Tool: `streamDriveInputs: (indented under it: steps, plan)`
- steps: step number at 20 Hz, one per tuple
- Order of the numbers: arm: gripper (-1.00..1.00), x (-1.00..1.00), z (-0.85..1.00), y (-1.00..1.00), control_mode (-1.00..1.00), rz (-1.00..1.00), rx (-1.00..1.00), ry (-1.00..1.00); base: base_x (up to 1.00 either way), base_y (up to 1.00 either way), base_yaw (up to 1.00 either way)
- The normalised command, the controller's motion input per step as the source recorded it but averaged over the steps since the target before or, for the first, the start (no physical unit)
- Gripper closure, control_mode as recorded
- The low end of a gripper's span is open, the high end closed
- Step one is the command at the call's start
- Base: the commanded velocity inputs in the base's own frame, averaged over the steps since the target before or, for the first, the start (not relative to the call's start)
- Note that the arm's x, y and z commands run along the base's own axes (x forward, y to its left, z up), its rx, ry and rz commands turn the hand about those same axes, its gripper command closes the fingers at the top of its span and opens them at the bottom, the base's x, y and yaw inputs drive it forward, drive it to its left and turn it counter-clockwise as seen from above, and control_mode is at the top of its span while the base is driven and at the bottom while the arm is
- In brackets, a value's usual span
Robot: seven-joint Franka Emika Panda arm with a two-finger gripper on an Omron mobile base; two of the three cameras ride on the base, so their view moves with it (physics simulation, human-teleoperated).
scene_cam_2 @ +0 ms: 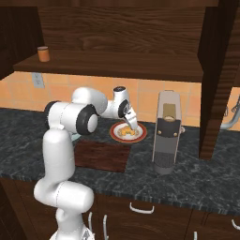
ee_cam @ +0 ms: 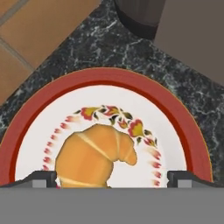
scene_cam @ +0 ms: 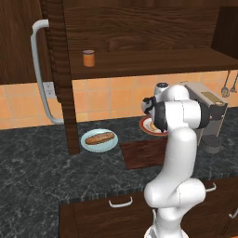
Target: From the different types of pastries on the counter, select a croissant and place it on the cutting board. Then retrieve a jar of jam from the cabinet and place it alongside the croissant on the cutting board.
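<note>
Nearest the hand camera, the two dark fingertips [ee_cam: 41,178] are seen spread wide apart, one at each lower corner, so the gripper [ee_cam: 112,179] is judged to be released, with nothing clasped; the golden croissant [ee_cam: 96,156] is framed between the tips, resting on the round red-rimmed plate [ee_cam: 183,122] with its flowered inner ring. From the right base view the gripper [scene_cam_2: 132,124] is seen lowered over that plate [scene_cam_2: 115,133], which is set on the dark marbled counter [scene_cam_2: 197,180] near the tiled wall. Just in front of the plate, the reddish-brown cutting board [scene_cam_2: 103,157] is laid flat on the counter and carries nothing. A tall grey appliance [scene_cam_2: 168,136] is stood to the right of the plate. In the left base view, a long brown loaf [scene_cam: 99,138] is seen on a pale blue plate [scene_cam: 88,145], left of the cutting board [scene_cam: 142,153]. Above, the cabinet [scene_cam: 139,28] is shown open, its door [scene_cam: 21,42] swung aside with a curved grey-white handle [scene_cam: 39,74], and the orange jar of jam [scene_cam: 89,58] is stood upright on the shelf inside
</note>
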Motion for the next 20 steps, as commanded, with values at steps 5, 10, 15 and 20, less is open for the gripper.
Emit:
streamDriveInputs:
  steps: [5, 10, 15, 20]
  plan:
    - [-1.00, 0.09, 0.00, 0.37, -1.00, -0.10, -0.01, 0.04, 0.00, 0.00, 0.00]
    - [-1.00, 0.04, -0.22, 0.00, -1.00, 0.00, 0.00, 0.00, 0.00, 0.00, 0.00]
    - [-1.00, 0.03, -0.31, 0.00, -1.00, 0.00, 0.00, 0.00, 0.00, 0.00, 0.00]
    - [-1.00, 0.12, -0.08, -0.03, -1.00, 0.00, 0.00, 0.00, 0.00, 0.00, 0.00]
